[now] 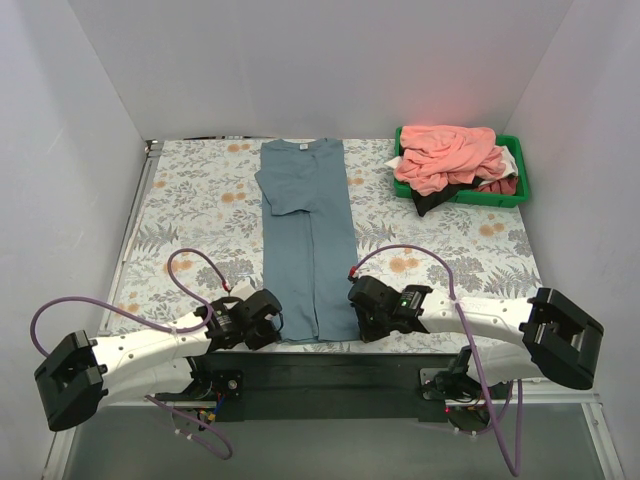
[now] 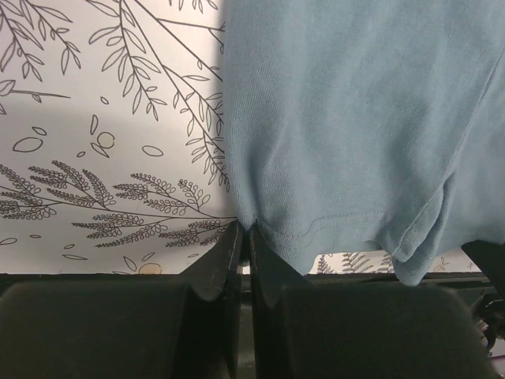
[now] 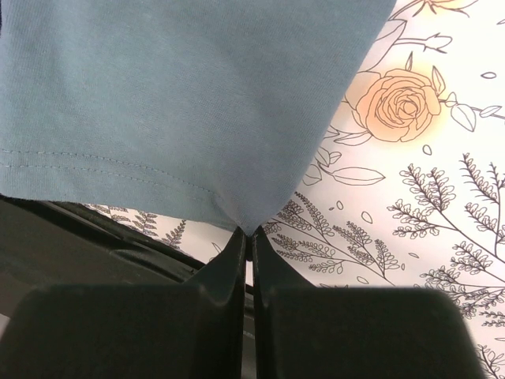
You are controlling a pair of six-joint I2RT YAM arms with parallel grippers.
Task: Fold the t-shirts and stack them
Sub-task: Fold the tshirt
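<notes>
A dusty grey-blue t-shirt (image 1: 308, 235) lies folded into a long narrow strip down the middle of the floral table cover, collar at the far end. My left gripper (image 1: 272, 322) is shut on its near left hem corner (image 2: 246, 217). My right gripper (image 1: 358, 308) is shut on its near right hem corner (image 3: 248, 221). Both corners are pinched and lifted a little. Salmon-pink shirts (image 1: 448, 155) lie heaped in a green bin (image 1: 518, 190) at the far right, with white, dark red and black pieces under them.
The grey floral table cover (image 1: 190, 215) spans the whole table. White walls close in the left, far and right sides. The black base bar (image 1: 330, 372) and purple cables (image 1: 190, 275) lie along the near edge.
</notes>
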